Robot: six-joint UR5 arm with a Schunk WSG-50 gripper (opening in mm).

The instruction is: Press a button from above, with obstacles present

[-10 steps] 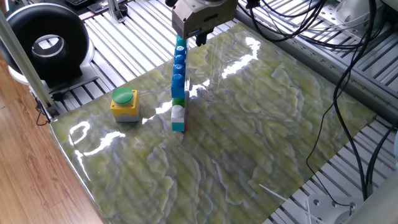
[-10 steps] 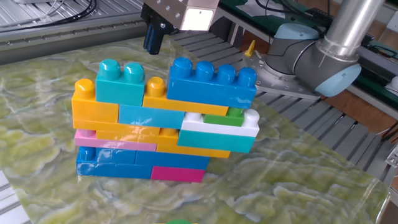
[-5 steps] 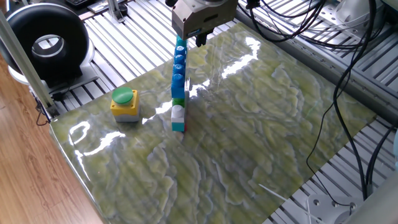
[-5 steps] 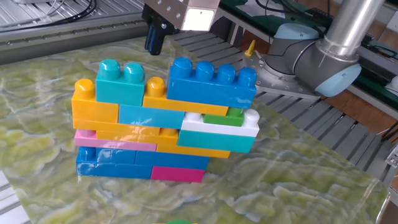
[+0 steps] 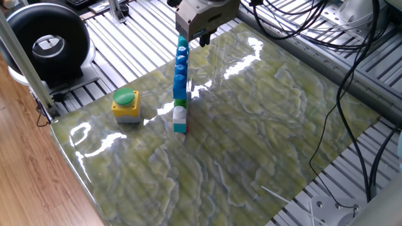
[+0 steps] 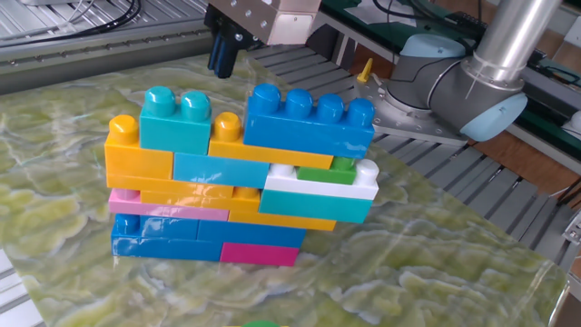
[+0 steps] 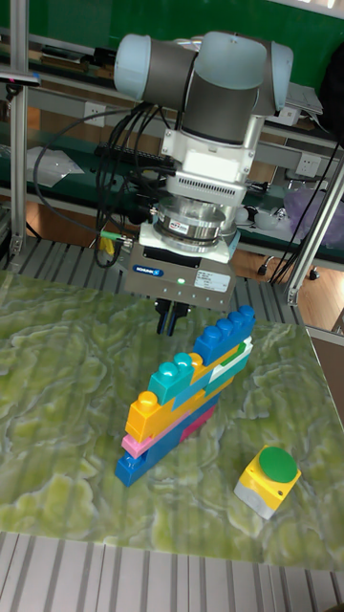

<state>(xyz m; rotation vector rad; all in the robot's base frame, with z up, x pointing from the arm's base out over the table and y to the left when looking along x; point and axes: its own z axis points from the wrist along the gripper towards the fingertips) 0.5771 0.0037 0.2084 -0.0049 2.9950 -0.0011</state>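
Observation:
The button [image 5: 125,103], a green round cap on a yellow box with a grey base, stands near the mat's left edge; the tall view shows this button [image 7: 270,478] in front of the bricks. The obstacles [image 5: 180,81] form a thin upright wall of joined bricks [image 6: 241,177], blue, orange, teal, pink, white and green. My gripper [image 5: 202,40] hangs above the far end of the wall [image 7: 186,397], on the side away from the button. Dark fingers [image 6: 222,56] point down behind the bricks, and no view shows whether there is a gap between them. The gripper [image 7: 172,323] holds nothing visible.
A marbled green mat [image 5: 251,138] covers the table, with slatted metal rails around it. A black round fan [image 5: 47,44] stands at the far left. Cables [image 5: 352,81] hang along the right side. The arm's base joint [image 6: 472,82] sits behind the mat.
The gripper has stayed in place above the far end of the brick wall. The bricks and the button have not moved.

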